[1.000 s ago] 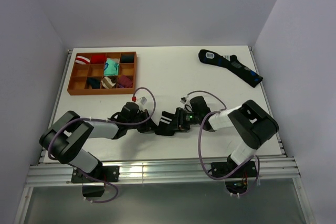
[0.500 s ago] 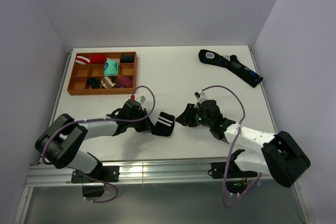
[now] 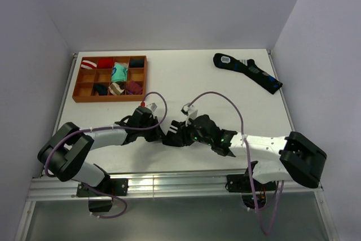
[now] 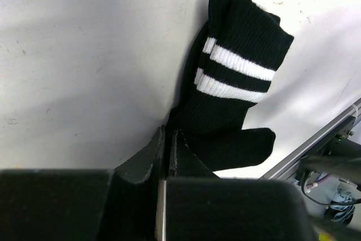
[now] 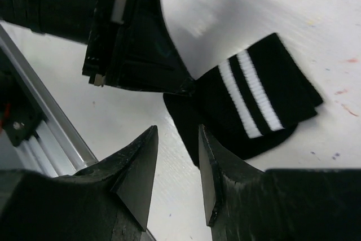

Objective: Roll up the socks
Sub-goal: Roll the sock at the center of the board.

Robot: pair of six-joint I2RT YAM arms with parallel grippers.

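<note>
White table (image 3: 186, 77), item one, is carrying everything else under grey walls; right arm (image 3: 265, 142) is stretching low across the near edge toward the centre, and left arm (image 3: 101, 136) is reaching in from the opposite side to meet it; brown wooden tray (image 3: 107, 99), divided into compartments, is sitting at the far left of the table, well apart from both arms; long dark sock (image 3: 248, 70) with blue marks and a white patch is lying flat at the far right corner, untouched; black striped sock (image 4: 237, 77) is lying on the table near the front edge, between the two arms, folded over itself with the cuff and its two white bands facing up and a rounded end sticking out from beneath; left gripper (image 4: 168, 134) is pressing its fingers together, pinching the edge of the black striped sock opposite the cuff; right gripper (image 5: 177, 134) is hovering just above the same sock with its fingers parted and nothing between them, its tips pointing at the sock's dark edge; small rolled sock bundles (image 3: 118, 73), red, teal, striped and purple, are filling several tray compartments
</note>
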